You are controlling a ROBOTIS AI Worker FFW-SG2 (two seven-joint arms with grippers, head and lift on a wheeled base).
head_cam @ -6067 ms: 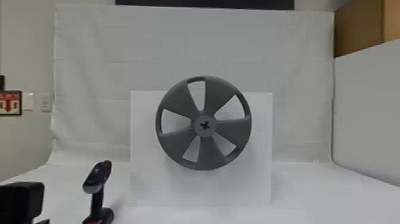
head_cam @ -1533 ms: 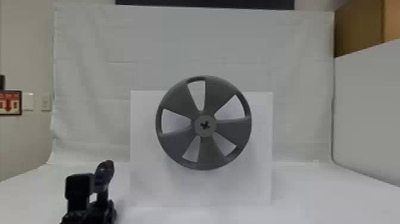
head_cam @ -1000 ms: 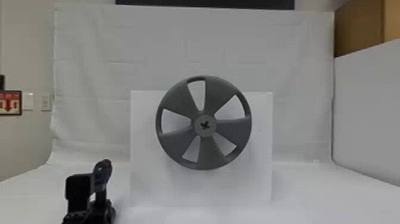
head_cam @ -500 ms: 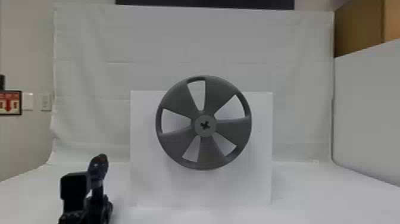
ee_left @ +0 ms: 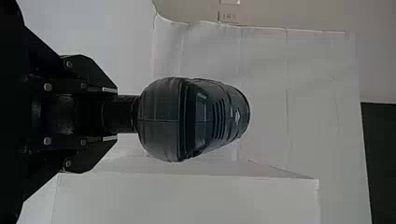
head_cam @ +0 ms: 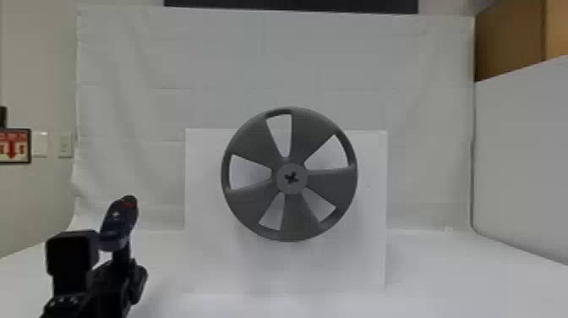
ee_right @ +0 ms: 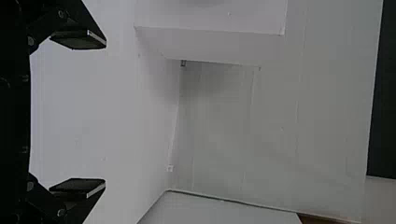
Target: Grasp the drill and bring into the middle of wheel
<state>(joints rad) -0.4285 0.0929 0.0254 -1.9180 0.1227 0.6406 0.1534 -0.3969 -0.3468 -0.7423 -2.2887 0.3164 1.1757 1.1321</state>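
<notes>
So the left hand (head_cam: 122,270) comes in low over the near left part of the surface (head_cam: 473,275), its fingers closed around the grip of the drill (head_cam: 119,222), body up top and leaning a bit right, while the right hand (ee_right: 100,114) has its fingers spread wide with nothing in them. The wheel (head_cam: 325,182) sits upright against the front of the white panel (head_cam: 205,253), and there's some gap between the drill and the panel's left edge, with more surface past its right edge.
</notes>
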